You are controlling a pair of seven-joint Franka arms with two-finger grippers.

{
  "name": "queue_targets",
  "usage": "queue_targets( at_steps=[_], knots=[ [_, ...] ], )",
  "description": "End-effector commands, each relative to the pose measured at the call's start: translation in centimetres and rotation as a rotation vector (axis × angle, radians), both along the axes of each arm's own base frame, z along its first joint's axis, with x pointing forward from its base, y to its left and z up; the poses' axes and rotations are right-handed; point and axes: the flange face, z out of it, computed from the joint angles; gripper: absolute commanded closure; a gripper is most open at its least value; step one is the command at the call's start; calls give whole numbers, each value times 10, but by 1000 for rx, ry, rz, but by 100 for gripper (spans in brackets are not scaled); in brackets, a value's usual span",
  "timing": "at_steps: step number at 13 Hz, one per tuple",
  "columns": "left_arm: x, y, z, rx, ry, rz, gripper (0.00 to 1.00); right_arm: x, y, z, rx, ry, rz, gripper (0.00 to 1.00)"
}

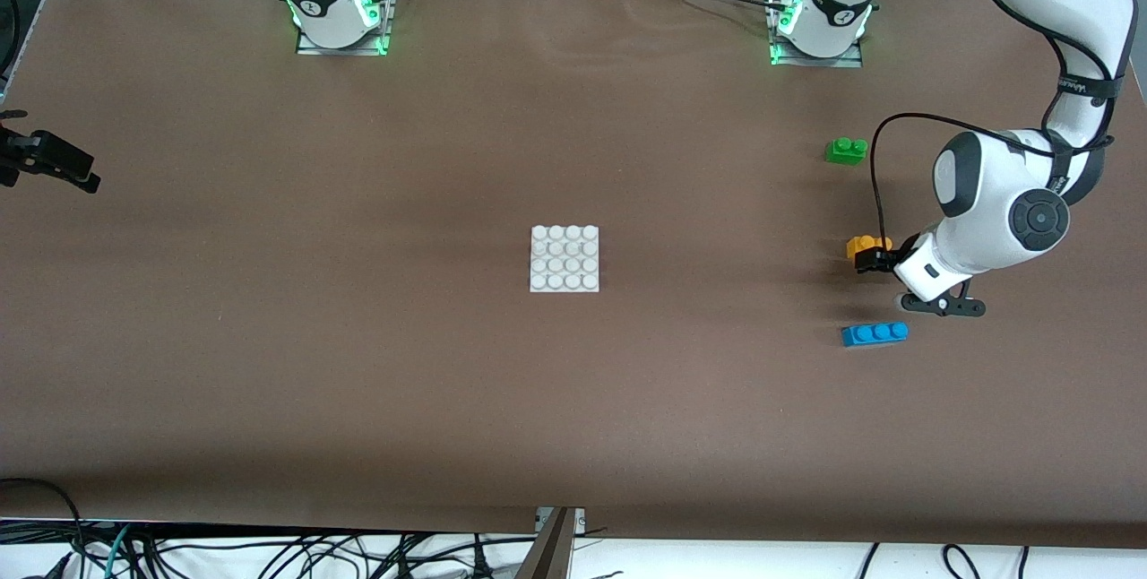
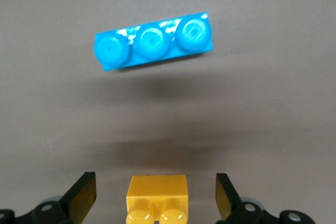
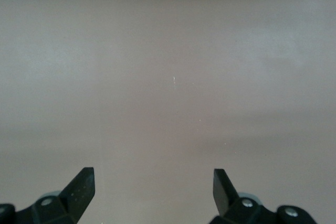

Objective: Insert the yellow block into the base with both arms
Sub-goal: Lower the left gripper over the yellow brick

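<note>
A: Where is the yellow block?

B: It lies on the brown worktop toward the left arm's end, with the green brick farther from the front camera and the blue brick nearer to it. The three bricks lie apart from one another, roughly in a row.

A: What is the state of the left hand?

B: It is above the yellow block. The left wrist view shows its fingers spread wide, one on each side of the yellow block, with a gap on both sides. Nothing is pinched. The blue brick, with three studs, lies on the worktop in the same view, clear of the fingers.

A: And the base?

B: The white studded plate lies flat near the middle of the worktop, well apart from all three bricks. Nothing is on it.

A: What about the right hand?

B: It waits over the edge of the worktop at the right arm's end. The right wrist view shows its fingers spread, with only bare worktop between them.
</note>
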Motion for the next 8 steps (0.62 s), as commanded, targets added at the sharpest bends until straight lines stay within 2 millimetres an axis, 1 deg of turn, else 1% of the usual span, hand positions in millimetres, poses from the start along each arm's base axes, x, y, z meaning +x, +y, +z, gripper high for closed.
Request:
queue_targets(
  at_steps=[1, 4, 6, 8],
  knots=[
    [-22, 9, -19, -13, -19, -4, 0, 2, -2, 1, -7, 11, 5, 0],
    [-36, 9, -32, -14, -16, 0, 0, 3, -2, -1, -7, 11, 3, 0],
    [-44, 14, -33, -15, -11, 10, 0, 3, -1, -1, -7, 11, 5, 0],
    [-52, 13, -41, -15, -23, 12, 0, 4, -1, -1, -7, 12, 5, 0]
  ],
)
